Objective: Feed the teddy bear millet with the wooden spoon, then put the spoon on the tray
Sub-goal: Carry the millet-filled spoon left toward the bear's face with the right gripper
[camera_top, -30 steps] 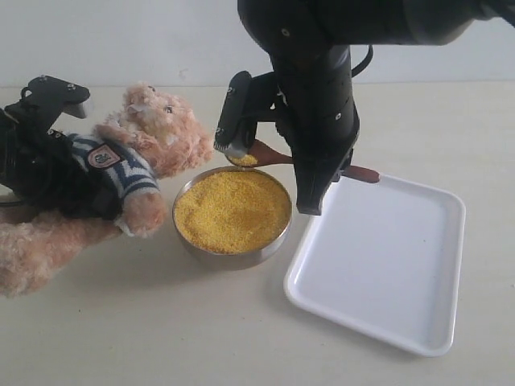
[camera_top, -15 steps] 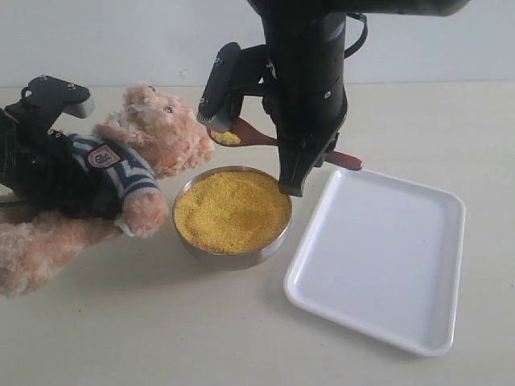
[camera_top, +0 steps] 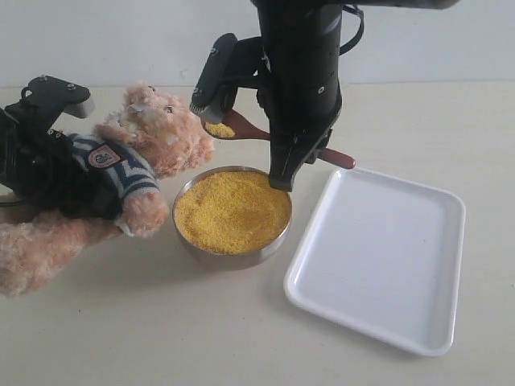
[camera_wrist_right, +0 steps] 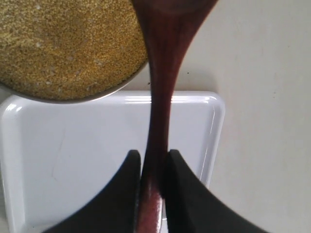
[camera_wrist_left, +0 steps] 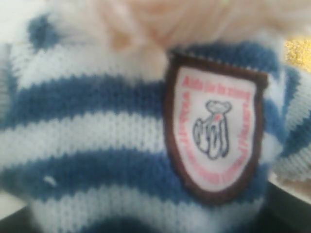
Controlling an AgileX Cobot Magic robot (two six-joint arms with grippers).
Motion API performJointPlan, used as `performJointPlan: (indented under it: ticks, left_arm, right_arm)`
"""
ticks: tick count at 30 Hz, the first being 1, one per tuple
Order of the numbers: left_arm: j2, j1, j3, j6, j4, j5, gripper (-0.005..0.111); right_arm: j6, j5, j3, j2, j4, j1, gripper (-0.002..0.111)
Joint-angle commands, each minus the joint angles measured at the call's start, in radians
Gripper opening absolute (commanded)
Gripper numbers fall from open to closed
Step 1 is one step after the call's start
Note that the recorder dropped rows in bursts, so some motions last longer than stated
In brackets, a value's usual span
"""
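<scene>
The teddy bear [camera_top: 157, 129] leans back at the left in its striped shirt [camera_wrist_left: 97, 121], badge [camera_wrist_left: 216, 131] facing the left wrist camera. My left gripper [camera_top: 48, 149] is clamped round its torso, the fingers mostly hidden by plush. My right gripper [camera_top: 294, 157] [camera_wrist_right: 153, 162] is shut on the handle of the wooden spoon [camera_top: 241, 129] [camera_wrist_right: 160, 73]. The spoon's bowl carries a little millet [camera_top: 219, 129] just beside the bear's muzzle. The steel bowl [camera_top: 187, 241], full of millet [camera_top: 233, 211] [camera_wrist_right: 63, 43], stands below. The white tray [camera_top: 378, 257] [camera_wrist_right: 73, 160] lies to the right.
The right arm's black body [camera_top: 302, 72] hangs over the far rim of the steel bowl and the tray's far-left corner. The bear's arm [camera_top: 143, 213] rests against the bowl's left side. A pale tabletop [camera_top: 161, 338] spreads in front.
My right gripper has lifted the loaded spoon from just over the bowl, up and left to the bear's muzzle. The bear and left arm have stayed still.
</scene>
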Motion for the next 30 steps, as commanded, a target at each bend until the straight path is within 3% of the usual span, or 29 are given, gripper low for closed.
performJointPlan:
  ticks: [1,9,30]
  left_arm:
    - [-0.006,-0.007,-0.007,0.002,-0.012,0.003,0.004]
    - [-0.004,-0.007,-0.007,0.010,-0.035,0.001,0.004]
    - [-0.004,-0.016,-0.007,0.014,-0.030,-0.048,0.004]
  right_arm:
    - [0.016,0.004,-0.027,0.018,0.002,-0.003,0.000]
    - [0.023,0.004,-0.106,0.027,0.034,-0.003,0.000]
    - [0.037,0.004,-0.109,0.027,0.046,-0.003,0.000]
